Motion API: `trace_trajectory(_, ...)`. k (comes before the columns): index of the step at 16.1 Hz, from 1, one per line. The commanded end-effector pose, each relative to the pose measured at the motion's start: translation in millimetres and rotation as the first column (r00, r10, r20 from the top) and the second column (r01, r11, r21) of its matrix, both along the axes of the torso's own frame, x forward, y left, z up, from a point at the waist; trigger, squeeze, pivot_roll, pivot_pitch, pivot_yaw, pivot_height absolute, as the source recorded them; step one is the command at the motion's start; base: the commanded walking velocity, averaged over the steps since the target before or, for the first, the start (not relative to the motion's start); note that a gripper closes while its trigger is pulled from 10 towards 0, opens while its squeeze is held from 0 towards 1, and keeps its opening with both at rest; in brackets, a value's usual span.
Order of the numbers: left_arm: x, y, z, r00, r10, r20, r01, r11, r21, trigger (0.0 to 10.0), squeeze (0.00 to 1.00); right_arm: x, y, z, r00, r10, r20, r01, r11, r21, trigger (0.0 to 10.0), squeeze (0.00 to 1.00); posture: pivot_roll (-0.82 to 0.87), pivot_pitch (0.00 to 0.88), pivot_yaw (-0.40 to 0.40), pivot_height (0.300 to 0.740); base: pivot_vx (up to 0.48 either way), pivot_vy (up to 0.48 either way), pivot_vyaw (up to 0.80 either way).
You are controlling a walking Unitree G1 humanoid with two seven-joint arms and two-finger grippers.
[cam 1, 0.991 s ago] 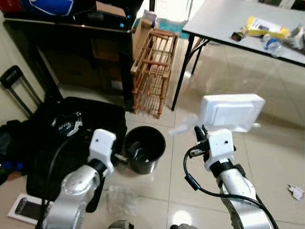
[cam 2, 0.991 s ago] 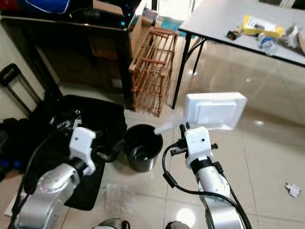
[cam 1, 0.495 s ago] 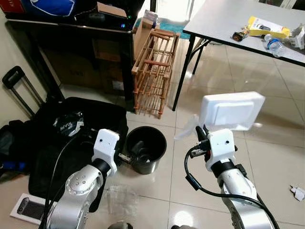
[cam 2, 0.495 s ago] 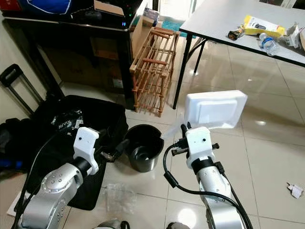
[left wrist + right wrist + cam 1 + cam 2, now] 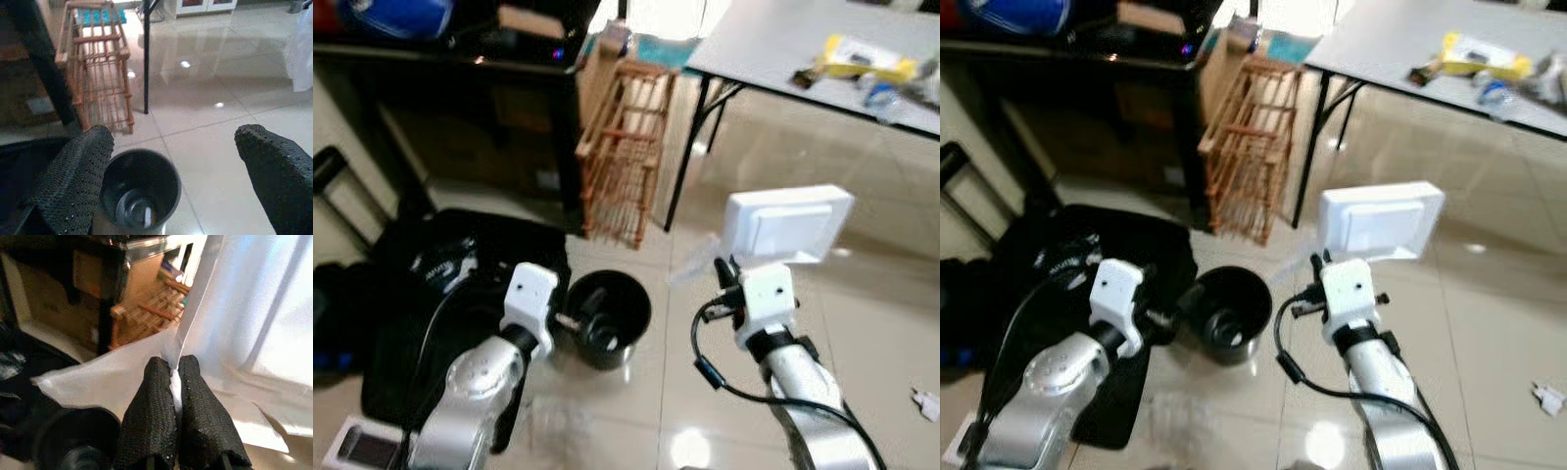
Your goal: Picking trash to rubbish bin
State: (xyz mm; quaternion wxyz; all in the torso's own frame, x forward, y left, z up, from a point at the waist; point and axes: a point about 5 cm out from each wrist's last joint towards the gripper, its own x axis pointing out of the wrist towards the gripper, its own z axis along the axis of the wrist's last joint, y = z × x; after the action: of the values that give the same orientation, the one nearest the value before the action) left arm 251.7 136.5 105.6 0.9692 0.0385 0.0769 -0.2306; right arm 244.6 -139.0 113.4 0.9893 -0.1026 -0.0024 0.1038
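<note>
Right claw (image 5: 176, 382) pinches a white foam box (image 5: 786, 223) tight, held up right of the bin (image 5: 604, 313); left claw (image 5: 171, 166) gapes empty just above the bin.

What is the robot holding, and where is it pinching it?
The right hand pinches a white foam tray by its thin bottom edge. The left hand is open, holding nothing, near the black bin.

head stereo pair is being aimed down at floor; black bin (image 5: 604, 318) is being shared with both close-up wrist views.
</note>
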Motion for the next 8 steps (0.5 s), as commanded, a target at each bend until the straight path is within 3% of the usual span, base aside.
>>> trace_trajectory(1,-1.9,5.3,-5.6,1.000,0.013,-0.017,-0.012,1.000,0.028,10.0,0.00,-0.4,2.3,3.0,1.000,0.009,0.015,-0.010,1.000,0.007,0.0,0.00,0.03,0.130,-0.019,0.740,0.334,0.000,0.00)
trace_trajectory(8,-1.7,5.0,-7.3,1.000,0.016,-0.021,-0.016,0.999,0.037,10.0,0.00,-0.2,2.0,3.3,1.000,0.013,0.016,-0.013,1.000,0.005,0.0,0.00,0.03,0.133,-0.024,0.740,0.319,0.000,0.00)
